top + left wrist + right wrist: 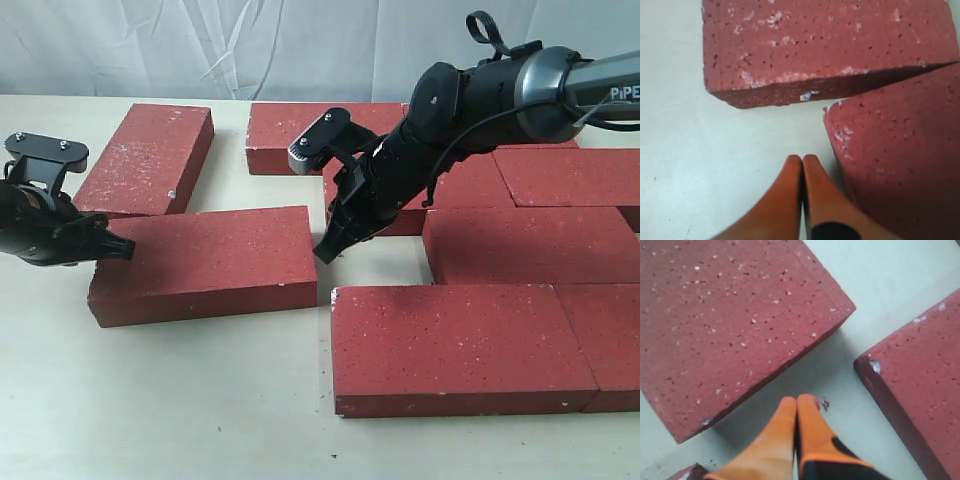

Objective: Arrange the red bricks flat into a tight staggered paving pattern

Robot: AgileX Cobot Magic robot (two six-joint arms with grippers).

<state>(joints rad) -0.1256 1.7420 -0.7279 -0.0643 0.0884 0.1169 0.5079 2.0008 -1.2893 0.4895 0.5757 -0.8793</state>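
Several red bricks lie flat on the table. One loose brick (205, 262) lies left of centre, with another brick (150, 158) behind it at an angle. My left gripper (125, 247) is shut and empty, with its tips (802, 159) low by the left end of the loose brick (900, 165), close to where the angled brick (825, 45) meets it. My right gripper (325, 255) is also shut and empty. It points down into the gap at that brick's right end, tips (799, 401) near the table between a brick corner (725, 320) and another brick (925, 390).
On the right, bricks lie close together in rows: a front brick (455, 345), one beside it (610, 340) and a middle one (530, 240). Another brick (290, 130) lies at the back centre. My right arm hides part of the back rows. A white curtain hangs behind the table.
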